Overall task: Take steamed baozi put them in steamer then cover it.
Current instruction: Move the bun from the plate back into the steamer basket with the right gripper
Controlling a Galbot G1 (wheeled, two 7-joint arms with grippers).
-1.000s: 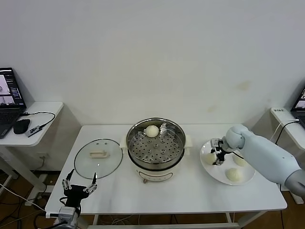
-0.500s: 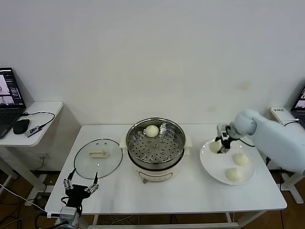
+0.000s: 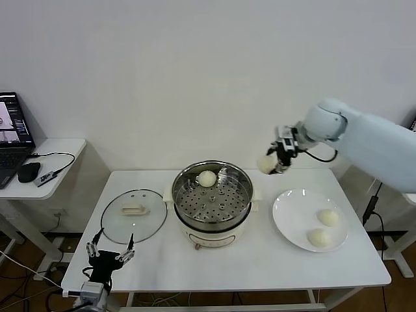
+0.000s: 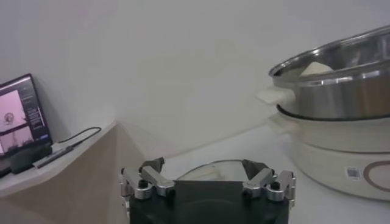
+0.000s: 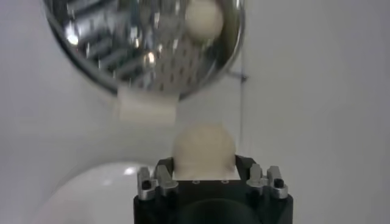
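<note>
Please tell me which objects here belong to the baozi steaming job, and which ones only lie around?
Belonging to the job:
- pale cream round bun held in the right gripper
- bun in the pot
- two buns on the plate
- shiny round steel steamer
- clear glass lid
- flat white plate

Just lying about:
- open laptop
- black mouse

You see a plain white wall (image 3: 195, 71) behind the white counter (image 3: 260, 260). On your left, a small desk (image 3: 39, 153) holds a laptop (image 3: 13, 133) and mouse (image 3: 28, 171).
</note>
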